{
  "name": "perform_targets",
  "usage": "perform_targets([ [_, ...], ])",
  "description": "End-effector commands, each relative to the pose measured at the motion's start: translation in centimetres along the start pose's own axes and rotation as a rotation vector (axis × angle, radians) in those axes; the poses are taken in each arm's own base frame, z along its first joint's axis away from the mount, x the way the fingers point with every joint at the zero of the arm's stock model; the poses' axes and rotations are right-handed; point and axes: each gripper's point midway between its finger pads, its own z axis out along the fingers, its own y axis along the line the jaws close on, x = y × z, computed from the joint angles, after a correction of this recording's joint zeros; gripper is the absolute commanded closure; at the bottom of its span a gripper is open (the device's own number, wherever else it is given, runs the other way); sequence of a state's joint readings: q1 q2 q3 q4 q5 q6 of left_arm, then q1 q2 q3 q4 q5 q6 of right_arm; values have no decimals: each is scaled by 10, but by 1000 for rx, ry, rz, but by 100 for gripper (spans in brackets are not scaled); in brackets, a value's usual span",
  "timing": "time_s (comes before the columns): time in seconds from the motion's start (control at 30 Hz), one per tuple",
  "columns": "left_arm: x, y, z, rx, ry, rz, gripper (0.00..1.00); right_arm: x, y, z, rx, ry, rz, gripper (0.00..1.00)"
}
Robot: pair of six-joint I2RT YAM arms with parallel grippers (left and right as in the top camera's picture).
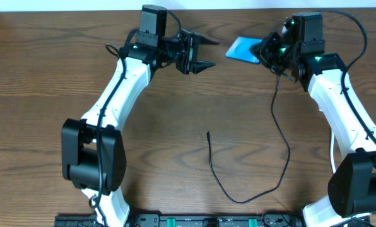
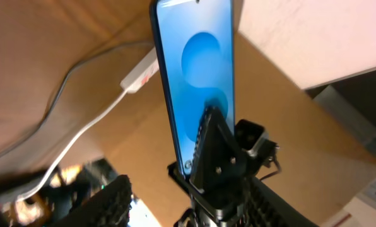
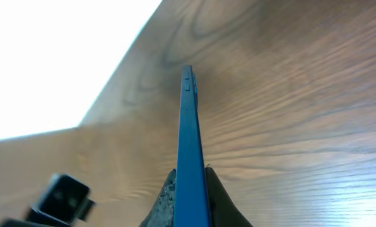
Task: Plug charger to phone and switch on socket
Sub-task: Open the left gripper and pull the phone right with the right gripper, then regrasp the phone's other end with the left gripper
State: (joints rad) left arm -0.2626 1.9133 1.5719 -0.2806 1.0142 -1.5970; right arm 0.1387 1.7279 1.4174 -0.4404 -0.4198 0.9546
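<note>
Phone (image 1: pixel 241 49) in right tool (image 1: pixel 264 52); left tool (image 1: pixel 207 54) apart, leftward; charger (image 1: pixel 211 161) on table (image 1: pixel 49 94), nearer.

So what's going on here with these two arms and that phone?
A two-armed robot is partway through passing a phone from its right gripper to its left. The right gripper is shut on the phone, holding it on edge by one end. The left gripper is open and empty, facing the phone. The black charger cable lies loose on the table, with one end lying apart from the phone.
</note>
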Motion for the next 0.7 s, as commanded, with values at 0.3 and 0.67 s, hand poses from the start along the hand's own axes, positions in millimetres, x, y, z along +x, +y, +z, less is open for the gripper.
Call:
perform_targets([
  [0.3, -45, -19, -19, 64, -339, 38, 17, 15, 59, -8, -212, 138, 346, 99],
  [0.67, -50, -32, -22, 114, -374, 60, 16, 51, 79, -3, -226, 261, 446, 99],
])
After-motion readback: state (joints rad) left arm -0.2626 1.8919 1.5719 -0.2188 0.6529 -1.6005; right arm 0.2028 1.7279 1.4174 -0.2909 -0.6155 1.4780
